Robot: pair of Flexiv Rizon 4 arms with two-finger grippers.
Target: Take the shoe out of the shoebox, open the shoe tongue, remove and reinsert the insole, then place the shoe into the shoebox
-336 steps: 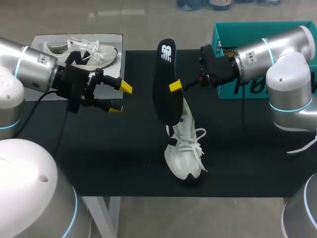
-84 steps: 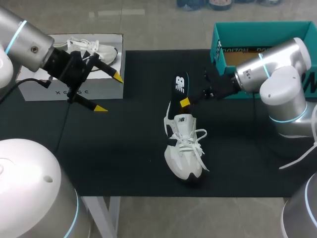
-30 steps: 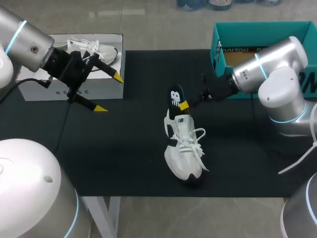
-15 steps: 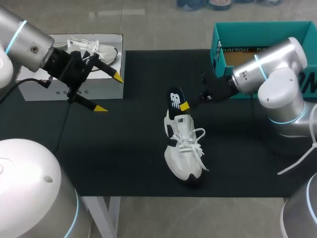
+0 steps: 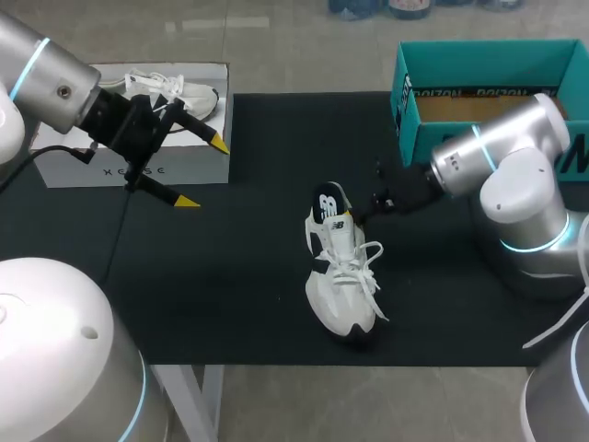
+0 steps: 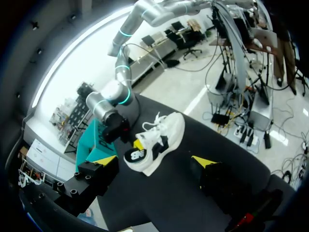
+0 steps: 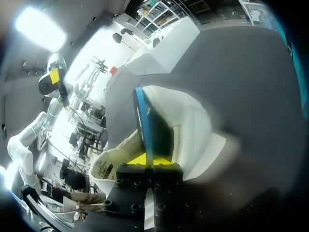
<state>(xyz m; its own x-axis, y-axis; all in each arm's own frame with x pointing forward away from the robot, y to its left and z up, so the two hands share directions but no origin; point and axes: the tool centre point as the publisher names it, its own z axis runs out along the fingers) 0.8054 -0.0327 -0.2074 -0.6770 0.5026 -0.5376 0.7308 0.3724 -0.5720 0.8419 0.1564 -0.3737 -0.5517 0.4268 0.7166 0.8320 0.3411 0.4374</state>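
A white shoe (image 5: pixel 340 281) stands on the black mat, toe toward the front edge. Its black insole (image 5: pixel 326 202) is mostly inside it, with only the heel end sticking out of the opening. My right gripper (image 5: pixel 352 215) is at the shoe's heel, shut on the insole's edge. In the right wrist view the yellow tips (image 7: pixel 150 159) pinch the thin insole (image 7: pixel 143 124) over the white shoe (image 7: pixel 193 137). My left gripper (image 5: pixel 201 171) hangs open near the white box, well away from the shoe (image 6: pixel 158 139), with nothing between its fingers (image 6: pixel 107 160).
An open teal shoebox (image 5: pixel 409 78) stands at the back right, behind my right arm. A white box (image 5: pixel 129 171) with a second white shoe (image 5: pixel 179 93) on it sits at the back left. The black mat (image 5: pixel 230 276) covers the table.
My right gripper has come down toward the shoe's heel, pushing the insole deeper, so less of it sticks out. The left gripper has turned and shifted a little.
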